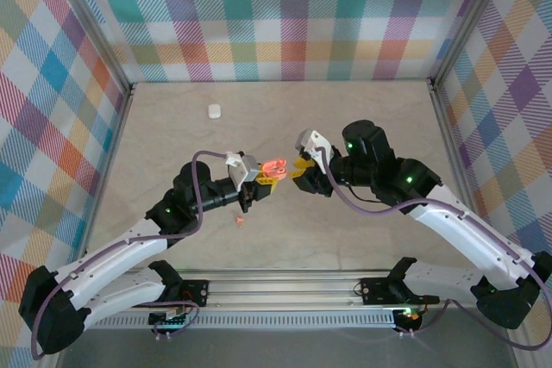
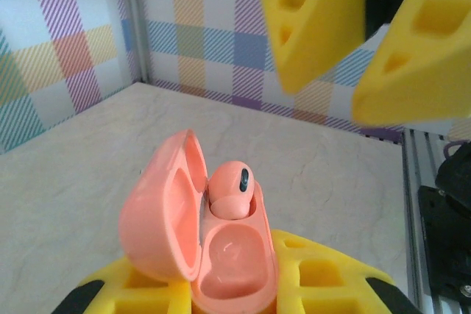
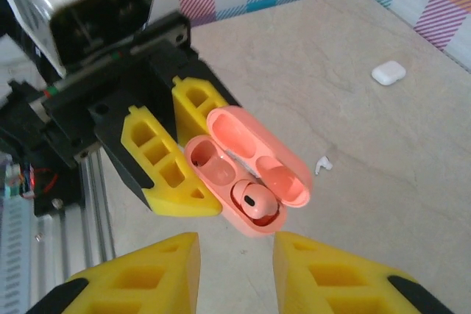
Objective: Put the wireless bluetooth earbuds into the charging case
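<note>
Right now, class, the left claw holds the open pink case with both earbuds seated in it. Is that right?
Not quite. The left claw holds the open pink case, but just one earbud is seated; the other slot is empty, as the right wrist view shows.

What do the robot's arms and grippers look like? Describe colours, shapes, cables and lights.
Both the left arm and right arm have white shells, black joints, small green lights and a purple-grey cable looping alongside. The left gripper and right gripper each carry yellow wedge-shaped fingers with square hollows.
</note>
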Tool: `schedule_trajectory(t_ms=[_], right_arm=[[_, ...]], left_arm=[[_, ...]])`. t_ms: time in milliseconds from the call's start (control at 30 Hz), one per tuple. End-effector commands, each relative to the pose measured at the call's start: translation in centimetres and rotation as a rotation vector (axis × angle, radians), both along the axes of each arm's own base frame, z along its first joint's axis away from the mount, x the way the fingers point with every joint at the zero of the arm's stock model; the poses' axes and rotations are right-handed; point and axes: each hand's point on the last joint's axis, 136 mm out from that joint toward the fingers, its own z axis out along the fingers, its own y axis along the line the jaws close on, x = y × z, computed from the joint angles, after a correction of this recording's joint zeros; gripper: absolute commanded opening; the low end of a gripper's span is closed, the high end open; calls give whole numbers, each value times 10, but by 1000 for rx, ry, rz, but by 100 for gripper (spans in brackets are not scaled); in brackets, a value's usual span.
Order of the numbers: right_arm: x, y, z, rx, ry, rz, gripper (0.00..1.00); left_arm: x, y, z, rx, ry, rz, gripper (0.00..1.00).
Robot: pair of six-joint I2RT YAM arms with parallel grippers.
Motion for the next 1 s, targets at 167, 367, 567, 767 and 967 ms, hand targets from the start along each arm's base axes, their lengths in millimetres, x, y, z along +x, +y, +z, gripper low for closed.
schedule_trajectory(t_ms=[167, 367, 567, 767, 967], right_arm=[[34, -11, 0, 119, 188, -232, 35], [59, -14, -67, 42, 393, -427, 37], [72, -6, -127, -24, 572, -536, 38], [83, 22, -169, -117, 745, -547, 37], [83, 70, -204, -251, 826, -490, 38]], left_arm=[[7, 39, -40, -43, 208, 161, 0], [-5, 61, -75, -40, 331, 228, 0], [-16, 104, -93, -13, 354, 405, 0], [-32, 131, -97, 15, 374, 485, 0], [-35, 151, -80, -17, 335, 565, 0]])
